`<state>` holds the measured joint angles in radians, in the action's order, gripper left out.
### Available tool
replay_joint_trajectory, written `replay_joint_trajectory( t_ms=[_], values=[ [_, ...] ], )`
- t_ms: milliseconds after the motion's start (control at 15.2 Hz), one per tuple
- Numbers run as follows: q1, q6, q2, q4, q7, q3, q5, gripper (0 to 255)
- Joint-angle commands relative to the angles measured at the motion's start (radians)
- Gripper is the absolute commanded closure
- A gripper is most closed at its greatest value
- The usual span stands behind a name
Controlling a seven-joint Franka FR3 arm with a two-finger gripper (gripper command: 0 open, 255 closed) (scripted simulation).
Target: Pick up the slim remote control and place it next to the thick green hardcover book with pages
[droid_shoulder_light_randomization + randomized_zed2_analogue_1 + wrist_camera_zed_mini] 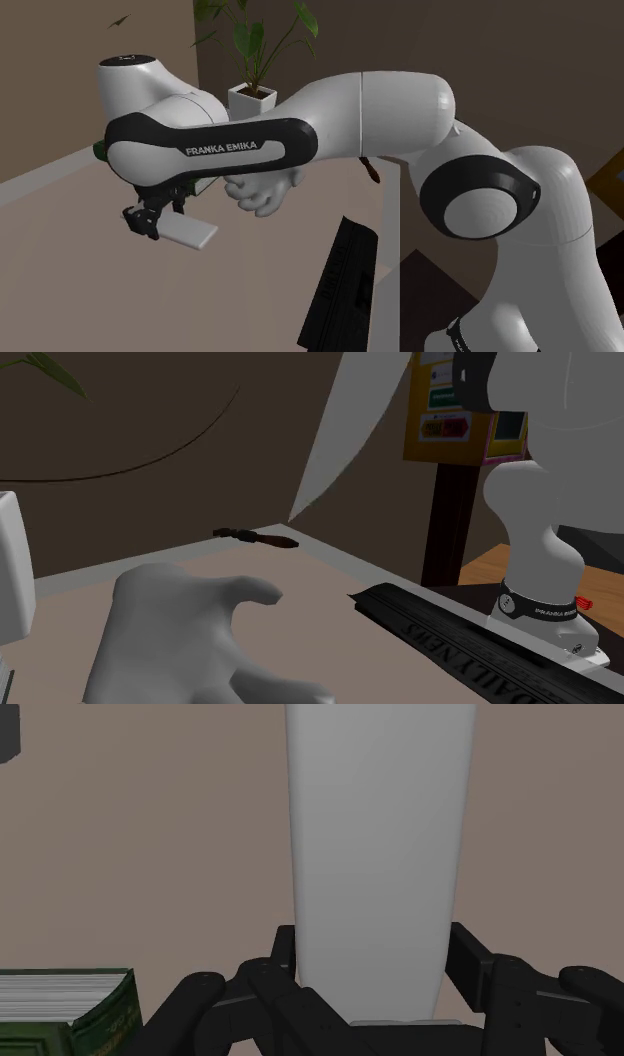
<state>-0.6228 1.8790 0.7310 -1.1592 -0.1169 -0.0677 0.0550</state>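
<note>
**Slim remote clamped in the gripper, above a matte tabletop**

The two black fingers (468, 962) press against the long edges of the remote (380, 854), so the gripper (375, 956) is clamped on it. The remote is a slim, flat slab with smooth pale grey faces and no visible buttons or marks. It runs straight out from the fingers.

Beside the gripper's jointed black links, and apart from the remote, lies the green book (95, 1016). It is thick and hard-covered, with a ribbed white block of pages. Its spine carries faint gold lettering that is too small to read.

In the shoulder view the gripper (150, 218) sits at lower left, holding the remote (190, 233) as a thin tilted plate over the tabletop (70, 280). The tabletop is plain, matte and taupe. Whether the remote touches it cannot be told.

The glossy white arm (400, 105) has a black forearm band printed "FRANKA EMIKA" in white.

Other items on or near the tabletop:
- **Hand-shaped form:** a smooth white form (262, 192) lies under the forearm.
- **Potted plant:** a leafy plant stands in a square white pot (252, 97) at top centre.
- **Small tool:** a tool with a brown handle (262, 537) lies near the table's far edge.
- **Black slab:** a long slab (450, 637) at the second exterior view's lower right bears raised letters, of which "DAILY" can be read.
- **Yellow box:** a box (440, 412) at upper right carries coloured labels that are illegible.
</note>
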Motion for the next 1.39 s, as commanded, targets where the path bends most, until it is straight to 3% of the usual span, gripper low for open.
replay_joint_trajectory(
  t_ms=[0,660,726,1056,1320],
  values=[
    [0.001,0.025,0.007,-0.017,0.000,0.000,0.000,255],
    [0.001,0.050,0.015,-0.034,-0.001,0.001,0.001,255],
    [0.001,0.051,0.015,-0.035,-0.001,0.001,0.001,0],
    [0.001,0.050,0.015,-0.034,-0.001,0.001,0.001,0],
    [-0.001,-0.062,-0.007,0.056,0.002,-0.001,-0.001,0]
  ],
)
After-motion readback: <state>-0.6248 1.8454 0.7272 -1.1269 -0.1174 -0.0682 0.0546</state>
